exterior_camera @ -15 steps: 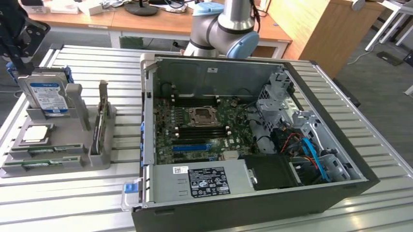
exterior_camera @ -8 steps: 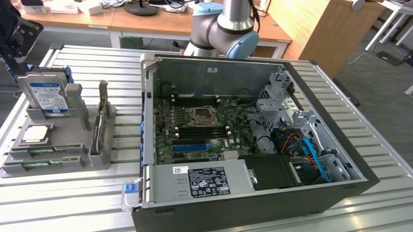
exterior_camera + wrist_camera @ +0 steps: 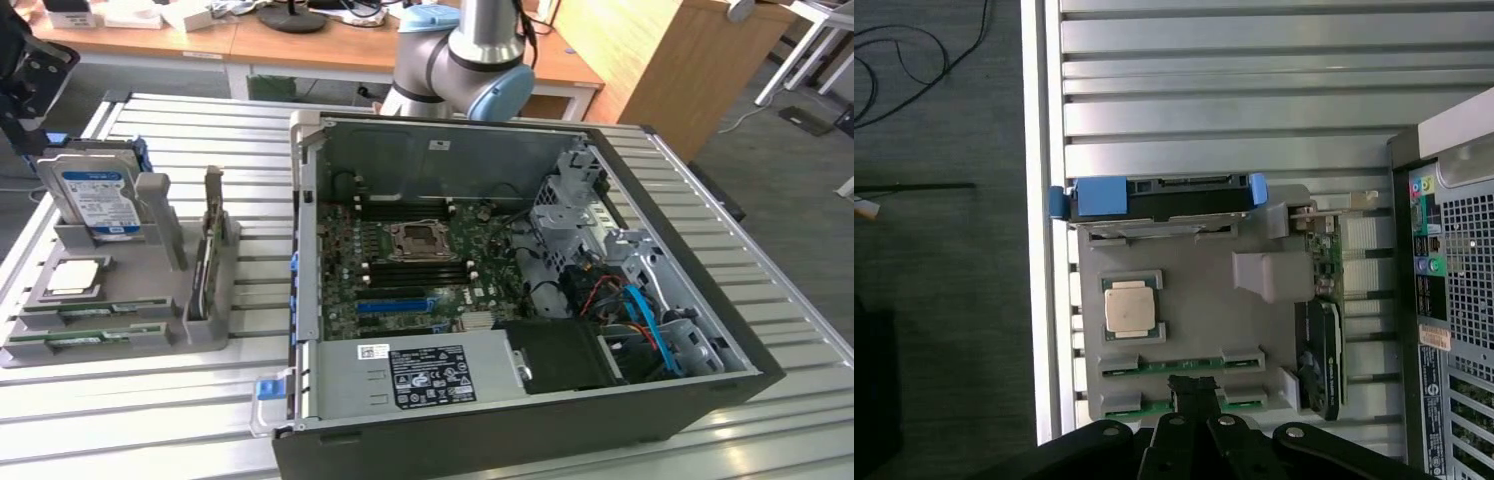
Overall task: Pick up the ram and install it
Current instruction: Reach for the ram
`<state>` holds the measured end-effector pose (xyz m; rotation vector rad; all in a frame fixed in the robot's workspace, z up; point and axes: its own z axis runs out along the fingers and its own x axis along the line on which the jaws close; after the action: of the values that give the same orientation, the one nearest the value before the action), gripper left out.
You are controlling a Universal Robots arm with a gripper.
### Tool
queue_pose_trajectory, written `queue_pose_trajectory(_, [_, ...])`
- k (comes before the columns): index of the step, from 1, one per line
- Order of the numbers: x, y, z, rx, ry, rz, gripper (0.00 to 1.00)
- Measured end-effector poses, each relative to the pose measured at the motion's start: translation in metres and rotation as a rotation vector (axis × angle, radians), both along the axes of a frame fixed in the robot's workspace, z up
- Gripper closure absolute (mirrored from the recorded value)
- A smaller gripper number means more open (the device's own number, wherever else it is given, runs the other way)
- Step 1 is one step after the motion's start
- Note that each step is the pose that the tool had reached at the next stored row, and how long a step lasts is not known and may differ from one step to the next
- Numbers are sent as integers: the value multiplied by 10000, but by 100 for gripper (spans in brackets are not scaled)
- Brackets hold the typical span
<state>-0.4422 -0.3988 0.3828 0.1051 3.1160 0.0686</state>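
**Shut gripper poised over the ram sticks in the grey holder**

The work surface is a slatted metal table [image 3: 174,420] [image 3: 1234,90] in an office-like room. In the exterior view, wooden desks [image 3: 334,50] stand behind it. The wrist view shows dark grey floor [image 3: 944,250] beside the table, with a thin cable [image 3: 914,45] lying on it.

An open computer case [image 3: 441,150] [image 3: 1464,250] lies on its side on the table, towards the exterior view's right. Inside it the green motherboard [image 3: 400,290] faces up, with long dark slots on either side of a bare processor socket [image 3: 418,238]. The robot arm [image 3: 474,55] rises behind the case.

At the exterior view's left, apart from the case, sits a grey holder [image 3: 187,335] [image 3: 1204,320]. It carries an upright blue-labelled hard drive [image 3: 100,200] [image 3: 1154,197] and a flat silver-topped processor [image 3: 76,278] [image 3: 1129,308]. An expansion card [image 3: 210,240] [image 3: 1322,340] stands on edge along the side nearest the case.

The ram is here too, as two green sticks set edge-up in parallel slots. The first ram stick [image 3: 94,309] [image 3: 1184,366] is just beside the processor. The second ram stick [image 3: 83,340] [image 3: 1126,408] is at the holder's outer end.

The gripper [image 3: 1194,385] sits above these two sticks, with its dark fingertips [image 3: 1184,392] over the second stick and close to the first. The jaws are pressed fully together and hold nothing. Whether the tips touch a stick cannot be told.
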Motion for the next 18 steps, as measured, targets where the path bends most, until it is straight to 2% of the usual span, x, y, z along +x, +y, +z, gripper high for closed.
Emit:
queue_pose_trajectory(4, [-2, 0, 1, -1, 1, -1, 89])
queue_pose_trajectory(6, [-3, -13, 0, 0, 1, -3, 89])
queue_pose_trajectory(12, [-1, -138, 0, 0, 0, -2, 89])
queue_pose_trajectory(18, [-1, -232, 1, -1, 1, -2, 89])
